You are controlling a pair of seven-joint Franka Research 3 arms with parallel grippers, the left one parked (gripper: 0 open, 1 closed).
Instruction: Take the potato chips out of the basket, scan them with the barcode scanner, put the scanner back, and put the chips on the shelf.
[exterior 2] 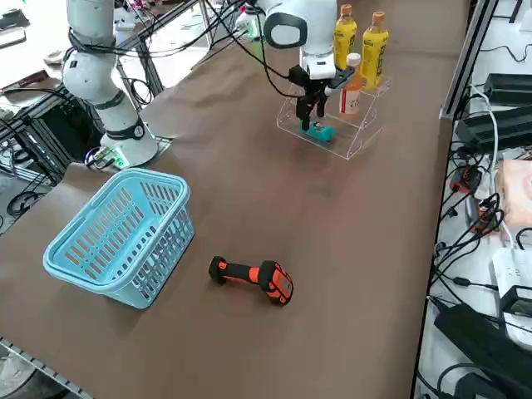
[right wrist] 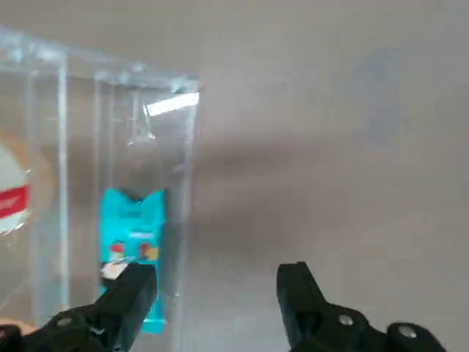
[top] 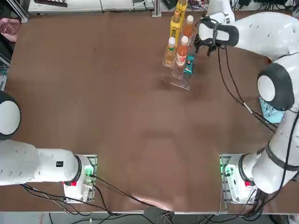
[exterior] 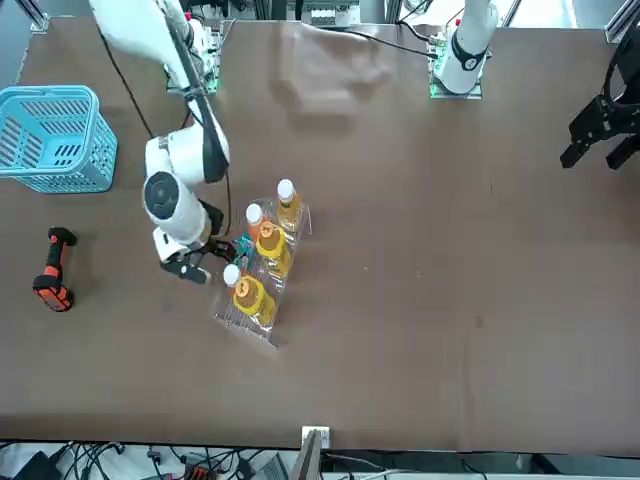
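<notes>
Left to right from the shelf point(exterior 2: 332, 120): basket point(exterior 2: 116, 237) far off, barcode scanner point(exterior 2: 253, 278) lying on the surface between. Potato chips point(exterior 2: 320, 130) on lowest shelf step; right hand point(exterior 2: 309, 108) spread, empty, just above. Probably light, crushable; best pinched across narrow sides. Wrist view shows packet flat on acrylic.

My brown table point(exterior 2: 249, 208) carries the clear shelf point(exterior 2: 353, 137) right under my gripper point(exterior 2: 310, 106), whose fingers stand apart and empty. The teal potato chips point(exterior 2: 319, 130) lie on its lowest step, just below my fingertips. Well away from my gripper, the black-and-orange barcode scanner point(exterior 2: 253, 277) lies on its side beside the blue basket point(exterior 2: 120, 237).
</notes>
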